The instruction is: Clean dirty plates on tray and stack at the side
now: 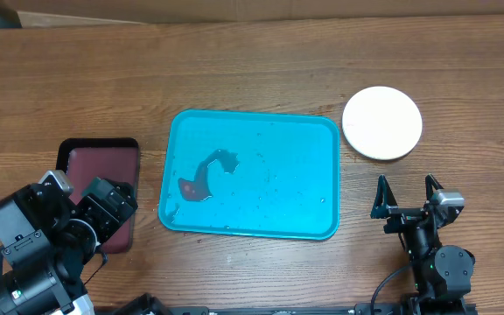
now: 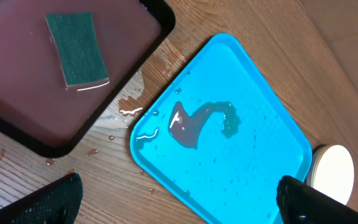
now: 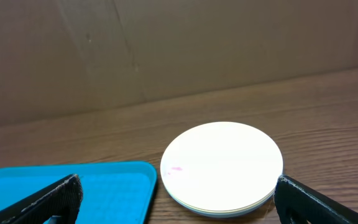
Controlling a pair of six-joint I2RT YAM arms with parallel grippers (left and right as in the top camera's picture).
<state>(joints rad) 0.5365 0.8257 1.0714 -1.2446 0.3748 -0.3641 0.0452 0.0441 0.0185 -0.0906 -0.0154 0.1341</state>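
Top-down overhead; wrist views sharing tray (image 1: 287,175)

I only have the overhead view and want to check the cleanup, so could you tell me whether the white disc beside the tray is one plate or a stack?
Observer: In the right wrist view it is a stack: more rims show beneath the white plate on top.
Operator: Thank you; is the top one clean?
Observer: Not quite; a faint pink mark sits near its left edge.
Operator: Is there a sponge nearby, please?
Observer: The left wrist view shows a green sponge lying flat in the maroon tray, beside the blue tray.
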